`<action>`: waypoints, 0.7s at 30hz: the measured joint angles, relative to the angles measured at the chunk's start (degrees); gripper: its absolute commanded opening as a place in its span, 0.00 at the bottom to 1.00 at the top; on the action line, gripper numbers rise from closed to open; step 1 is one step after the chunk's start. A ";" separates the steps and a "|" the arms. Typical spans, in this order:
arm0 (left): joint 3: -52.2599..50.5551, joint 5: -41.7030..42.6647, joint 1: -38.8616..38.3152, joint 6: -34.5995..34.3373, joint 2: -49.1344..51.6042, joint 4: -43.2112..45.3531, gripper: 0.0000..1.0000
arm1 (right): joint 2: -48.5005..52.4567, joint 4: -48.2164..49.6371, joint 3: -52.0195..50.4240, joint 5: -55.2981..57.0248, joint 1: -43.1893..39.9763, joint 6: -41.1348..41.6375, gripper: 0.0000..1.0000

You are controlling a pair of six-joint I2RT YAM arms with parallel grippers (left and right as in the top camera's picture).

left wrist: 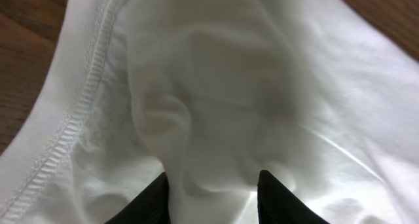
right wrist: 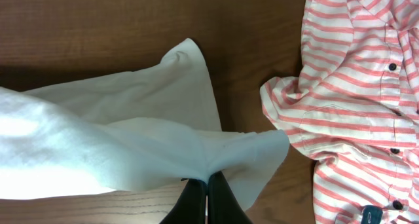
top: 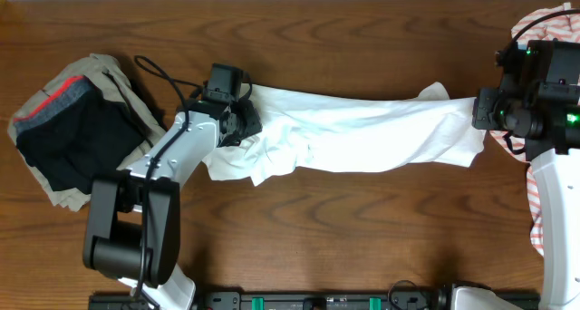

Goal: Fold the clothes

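The white garment (top: 362, 133) lies stretched across the middle of the wooden table (top: 317, 38), a long wrinkled band between the two arms. The right gripper (right wrist: 208, 186) has its fingers pressed together on the garment's right edge, pinching a thin fold near the red-and-white striped shirt (right wrist: 357, 86). The left gripper (left wrist: 215, 196) sits over the bunched left end. Its fingers stand partly apart with a ridge of cloth between them, and I cannot tell whether they bite it or only straddle it. Risks, as I judge them: if the left hold is loose, any pull from the right would drag the cloth free and collapse the spread. The right pinch is thin and could slip, and a sweep there may snag the striped shirt
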 measured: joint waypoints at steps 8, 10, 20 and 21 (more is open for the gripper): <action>0.00 -0.02 0.00 -1.79 2.29 1.18 0.15 | 0.00 0.00 0.00 0.02 0.00 0.00 0.01; 0.00 0.02 0.00 -1.60 2.29 2.25 0.06 | 0.00 0.00 0.00 0.00 0.00 0.00 0.01; 0.00 1.09 0.00 0.28 1.53 3.78 0.06 | 0.00 0.31 0.00 0.00 0.00 0.00 0.01; -0.02 1.18 0.00 0.79 0.79 3.65 0.06 | 0.00 0.39 0.00 0.00 0.00 0.00 0.01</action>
